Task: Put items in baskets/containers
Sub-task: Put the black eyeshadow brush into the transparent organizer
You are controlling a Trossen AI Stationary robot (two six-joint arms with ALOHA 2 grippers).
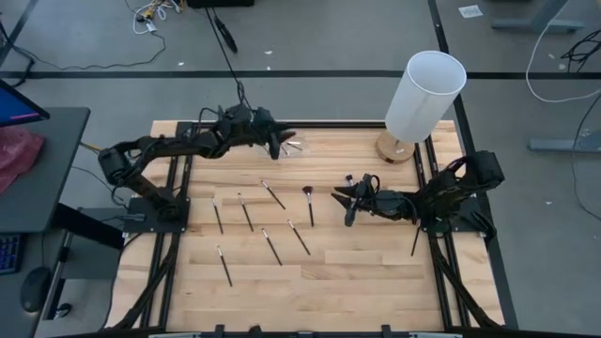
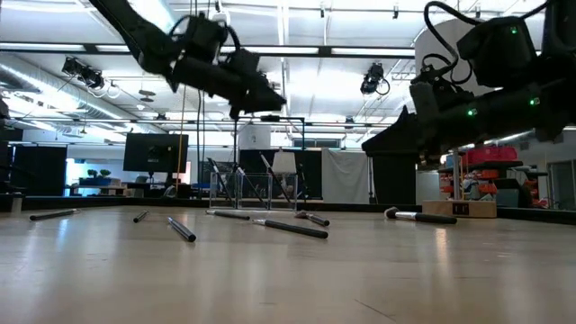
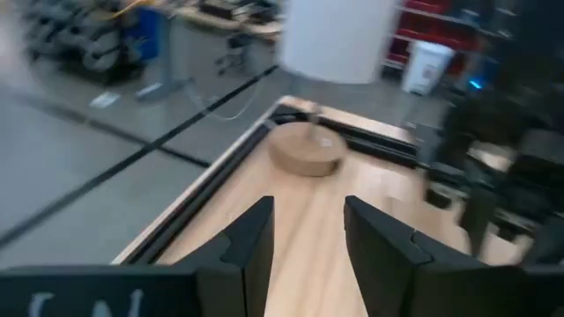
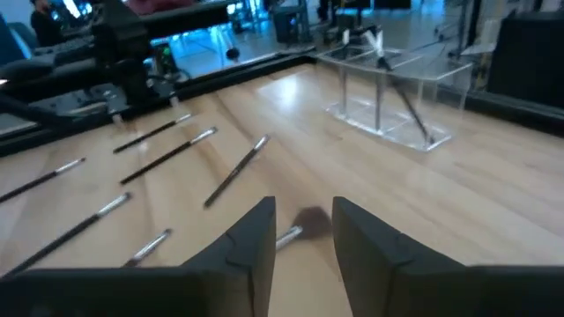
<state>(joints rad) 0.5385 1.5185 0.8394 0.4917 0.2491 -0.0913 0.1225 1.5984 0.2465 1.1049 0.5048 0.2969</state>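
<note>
Several slim dark brushes (image 1: 272, 194) lie flat and scattered on the wooden table, also in the right wrist view (image 4: 167, 157). The clear organiser box (image 4: 388, 97) stands at the far edge with a brush leaning inside it. My left gripper (image 1: 285, 141) hovers open just above that box (image 1: 295, 146), with nothing between its fingers (image 3: 256, 238). My right gripper (image 1: 350, 205) stands open above the table's right middle. A brush's tufted end (image 4: 300, 227) lies on the wood below and beyond the gap between its fingers.
A tall white cylinder (image 1: 427, 94) on a round wooden base (image 3: 304, 150) stands at the far right corner. One brush (image 1: 414, 239) lies by the right arm's base. The strip along the near edge of the table (image 1: 310, 300) is bare wood. Dark frame rails run along both sides.
</note>
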